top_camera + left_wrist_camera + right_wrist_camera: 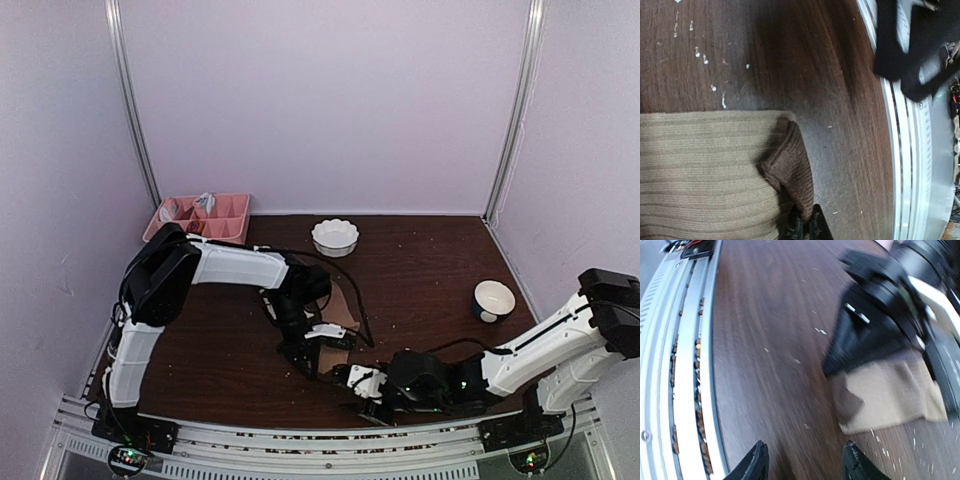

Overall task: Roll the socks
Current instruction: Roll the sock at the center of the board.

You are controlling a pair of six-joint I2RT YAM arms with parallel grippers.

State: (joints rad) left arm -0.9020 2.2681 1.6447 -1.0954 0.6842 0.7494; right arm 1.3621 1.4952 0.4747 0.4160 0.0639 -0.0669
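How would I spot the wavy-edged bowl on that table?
Start at the far edge of the dark wooden table, by the back wall. Right of the pink tray sits a white bowl. Its rim is scalloped, unlike the smooth, dark-sided bowl further right.

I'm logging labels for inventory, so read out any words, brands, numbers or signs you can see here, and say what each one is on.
None: no word, number or sign is readable in any view.
The ribbed sock, white scalloped bowl, pink tray and metal rail show no print.
The items inside the tray are too small to tell.
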